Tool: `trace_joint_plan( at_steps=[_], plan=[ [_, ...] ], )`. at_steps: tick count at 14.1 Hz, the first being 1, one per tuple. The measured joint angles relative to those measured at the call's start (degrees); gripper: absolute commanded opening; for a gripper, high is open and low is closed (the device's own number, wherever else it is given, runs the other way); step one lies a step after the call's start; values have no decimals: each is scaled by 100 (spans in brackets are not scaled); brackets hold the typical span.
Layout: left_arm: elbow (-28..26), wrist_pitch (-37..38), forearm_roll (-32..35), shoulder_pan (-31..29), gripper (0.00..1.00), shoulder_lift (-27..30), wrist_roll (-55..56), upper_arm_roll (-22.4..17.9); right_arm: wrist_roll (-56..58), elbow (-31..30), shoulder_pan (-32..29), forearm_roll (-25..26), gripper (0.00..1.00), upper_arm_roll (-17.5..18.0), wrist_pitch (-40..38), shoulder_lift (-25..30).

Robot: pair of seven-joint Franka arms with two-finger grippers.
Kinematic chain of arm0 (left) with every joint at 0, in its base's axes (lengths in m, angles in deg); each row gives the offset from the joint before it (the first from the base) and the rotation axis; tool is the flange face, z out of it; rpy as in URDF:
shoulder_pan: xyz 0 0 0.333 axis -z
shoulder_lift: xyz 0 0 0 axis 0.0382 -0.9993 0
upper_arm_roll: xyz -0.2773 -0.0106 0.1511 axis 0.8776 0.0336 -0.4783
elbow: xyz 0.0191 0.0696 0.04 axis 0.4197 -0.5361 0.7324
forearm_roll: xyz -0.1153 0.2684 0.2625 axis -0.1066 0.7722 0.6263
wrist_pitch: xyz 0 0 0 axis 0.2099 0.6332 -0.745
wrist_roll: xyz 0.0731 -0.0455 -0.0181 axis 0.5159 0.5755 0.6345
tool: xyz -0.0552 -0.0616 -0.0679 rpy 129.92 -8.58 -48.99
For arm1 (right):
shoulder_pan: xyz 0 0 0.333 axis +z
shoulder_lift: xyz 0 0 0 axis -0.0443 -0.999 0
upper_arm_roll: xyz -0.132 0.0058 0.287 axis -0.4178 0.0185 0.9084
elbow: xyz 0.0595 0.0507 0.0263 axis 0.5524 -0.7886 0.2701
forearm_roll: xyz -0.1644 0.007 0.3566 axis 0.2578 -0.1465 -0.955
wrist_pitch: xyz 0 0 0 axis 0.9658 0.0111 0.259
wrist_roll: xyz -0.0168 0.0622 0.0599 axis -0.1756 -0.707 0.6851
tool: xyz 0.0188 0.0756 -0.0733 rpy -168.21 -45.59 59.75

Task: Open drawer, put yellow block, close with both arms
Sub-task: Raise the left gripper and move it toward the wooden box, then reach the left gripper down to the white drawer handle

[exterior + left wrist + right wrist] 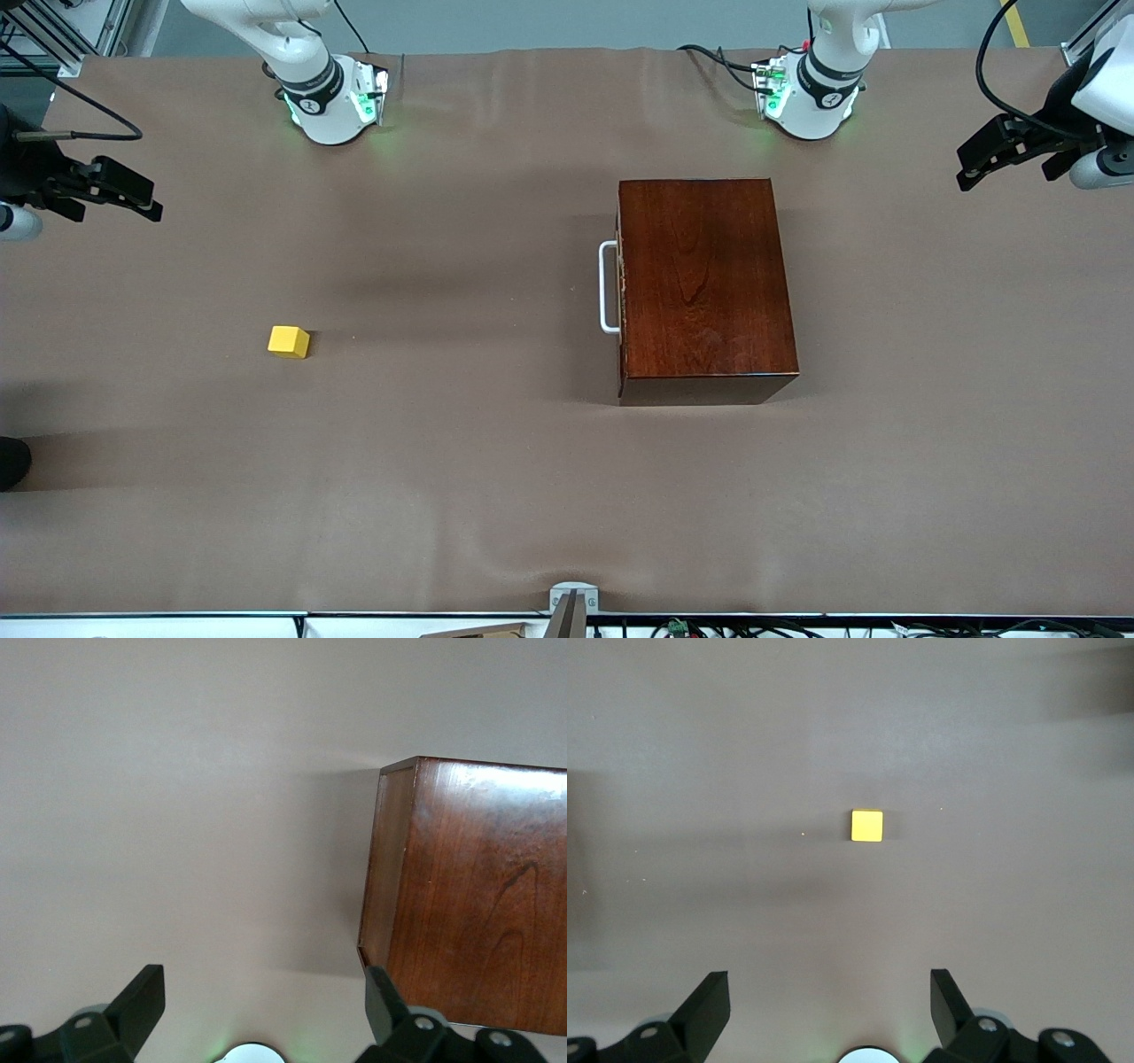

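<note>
While both arms hang raised at the two ends of the table (pixel 496 496), we find nothing held by either. The left gripper (pixel 974 168) is over the table edge at the left arm's end, beside the dark wooden box (pixel 704 283) but well apart from it. In the left wrist view its jaws stand spread wide, and one corner of the box (pixel 469 895) shows past one fingertip (pixel 381 992), with no contact.

The right gripper (pixel 133 197) is over the right arm's end of the table. In the right wrist view its jaws are likewise released and spread, and the yellow block (pixel 866 825) lies on the bare table between the lines of the two fingers, well clear of the fingertips (pixel 713 997).

We record the yellow block (pixel 289 341) resting flat on the table toward the right arm's end, nearer to the front camera than the right gripper's position and well apart from the box. The drawer (pixel 621 288) sits fully pushed into the box, its front flush with the box face that looks toward the right arm's end. The white handle (pixel 608 288) projects from that face, untouched. The block lies on the handle's side of the box, with open table between the two.

The box stands nearer to the left arm's base (pixel 811 97) than to the right arm's base (pixel 332 102).
</note>
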Motion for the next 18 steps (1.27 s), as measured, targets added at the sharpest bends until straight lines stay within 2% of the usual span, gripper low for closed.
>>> trace_joint_plan(
  at_steps=[8, 11, 14, 18],
  plan=[
    [7, 8, 0, 29, 100, -38, 0, 63, -4, 0, -1, 3, 100, -3, -1, 0],
    [120, -17, -3, 227, 100, -331, 108, 419, -4, -4, -3, 4, 100, -5, -1, 0],
    [387, -198, 168, 880, 100, -928, 1139, 824, -4, -9, -4, 4, 100, -7, -1, 0],
    [1063, -379, 845, 2195, 100, -2061, 2268, 836, -5, -14, -4, 5, 100, -8, -1, 1]
  ],
)
